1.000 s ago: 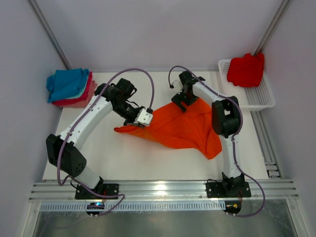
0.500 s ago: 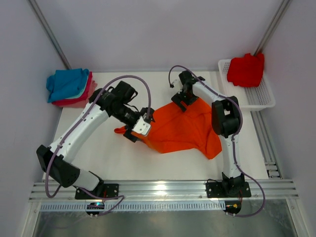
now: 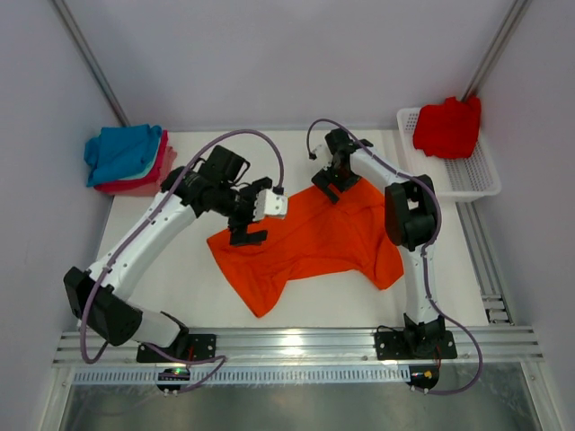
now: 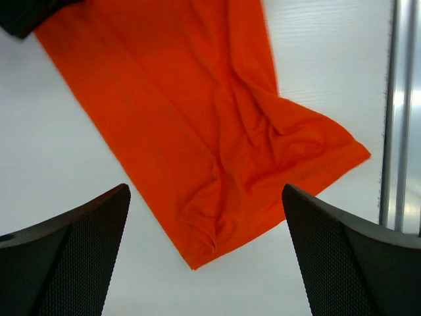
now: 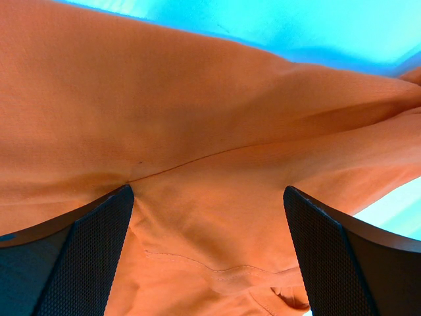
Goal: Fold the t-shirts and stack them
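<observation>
Orange t-shirt [image 3: 314,238] flat on table [image 3: 180,278], under left tool [image 3: 253,214], apart

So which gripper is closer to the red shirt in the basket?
Right. The right gripper is at the orange shirt's far edge, nearer the red shirt; the left gripper hangs farther left, over its left part.

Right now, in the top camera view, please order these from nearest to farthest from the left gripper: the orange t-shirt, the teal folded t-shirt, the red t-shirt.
Counting from the left gripper:
1. orange t-shirt: right under it, in the middle of the table.
2. teal folded t-shirt: back left corner.
3. red t-shirt: back right, in the white basket.
</observation>
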